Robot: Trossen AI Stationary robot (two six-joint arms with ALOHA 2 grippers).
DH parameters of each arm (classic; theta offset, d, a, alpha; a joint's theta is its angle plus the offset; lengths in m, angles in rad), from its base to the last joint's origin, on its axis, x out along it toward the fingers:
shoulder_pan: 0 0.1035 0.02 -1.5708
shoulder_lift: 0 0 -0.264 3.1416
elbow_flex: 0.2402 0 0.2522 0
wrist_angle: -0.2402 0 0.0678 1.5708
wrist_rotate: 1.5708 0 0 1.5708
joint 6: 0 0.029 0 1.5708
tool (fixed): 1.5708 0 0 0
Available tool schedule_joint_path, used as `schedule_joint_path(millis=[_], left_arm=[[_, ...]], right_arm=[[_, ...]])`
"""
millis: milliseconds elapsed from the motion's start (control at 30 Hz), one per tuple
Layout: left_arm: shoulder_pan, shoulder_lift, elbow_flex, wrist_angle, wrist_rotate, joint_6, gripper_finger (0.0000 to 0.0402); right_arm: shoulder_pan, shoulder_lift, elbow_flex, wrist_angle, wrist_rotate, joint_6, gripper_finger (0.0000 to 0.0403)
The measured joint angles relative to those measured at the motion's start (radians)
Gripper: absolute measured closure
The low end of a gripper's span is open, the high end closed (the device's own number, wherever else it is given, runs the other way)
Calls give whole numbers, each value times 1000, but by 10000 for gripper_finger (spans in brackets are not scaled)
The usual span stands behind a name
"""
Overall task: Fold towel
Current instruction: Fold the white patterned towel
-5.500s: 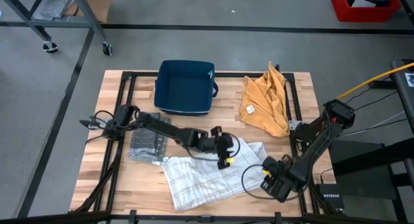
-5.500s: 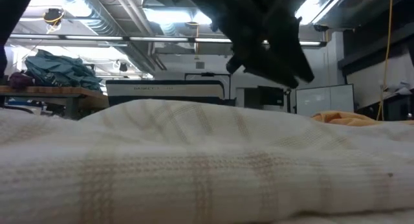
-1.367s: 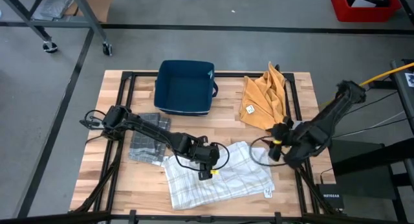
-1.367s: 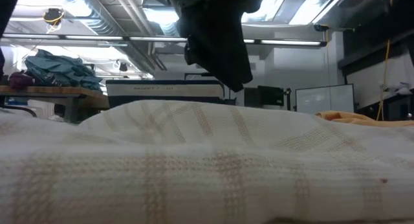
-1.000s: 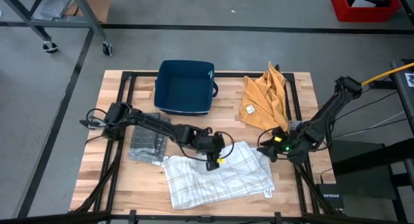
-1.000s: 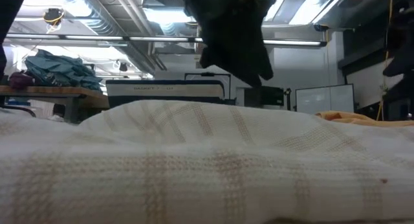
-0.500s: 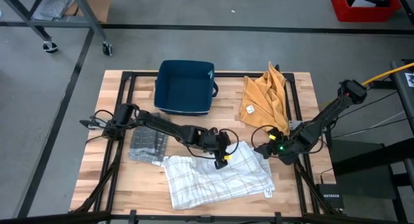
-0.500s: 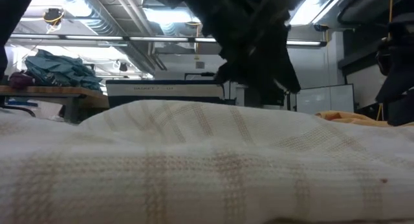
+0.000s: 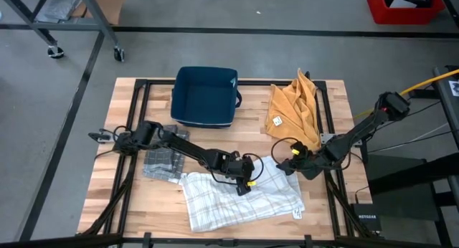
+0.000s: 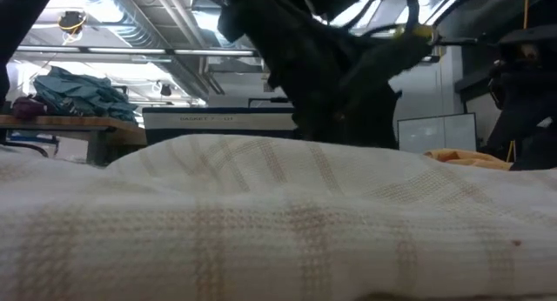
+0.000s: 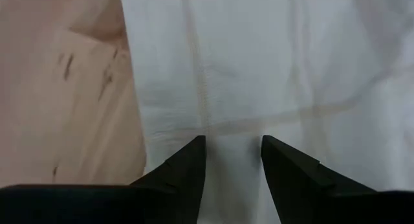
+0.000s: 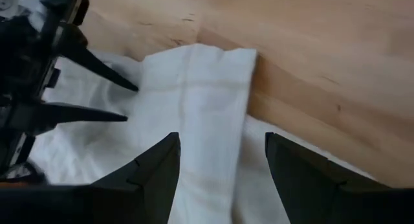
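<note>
The white checked towel (image 9: 240, 193) lies rumpled on the worktop (image 9: 129, 191), at its near middle. The left gripper (image 9: 246, 178) sits low over the towel's far edge, fingers (image 11: 187, 160) parted with cloth beneath them. The right gripper (image 9: 285, 165) is at the towel's far right corner, fingers (image 12: 158, 162) spread, holding nothing.

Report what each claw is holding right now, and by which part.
Nothing is held. The left claw is open, its fingers straddling the white towel near its edge. The right claw is open too, hovering above the towel's corner.
</note>
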Motion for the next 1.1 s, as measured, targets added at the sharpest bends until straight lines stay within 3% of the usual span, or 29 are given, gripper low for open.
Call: schedule_joint_path(millis=[233,1100], left_arm=[[1,12,0,20,0,5,259],[1,12,0,43,0,12,259]], right_arm=[[-45,86,0,74,-35,-3,173],[-45,254,0,278,-12,-4,173]])
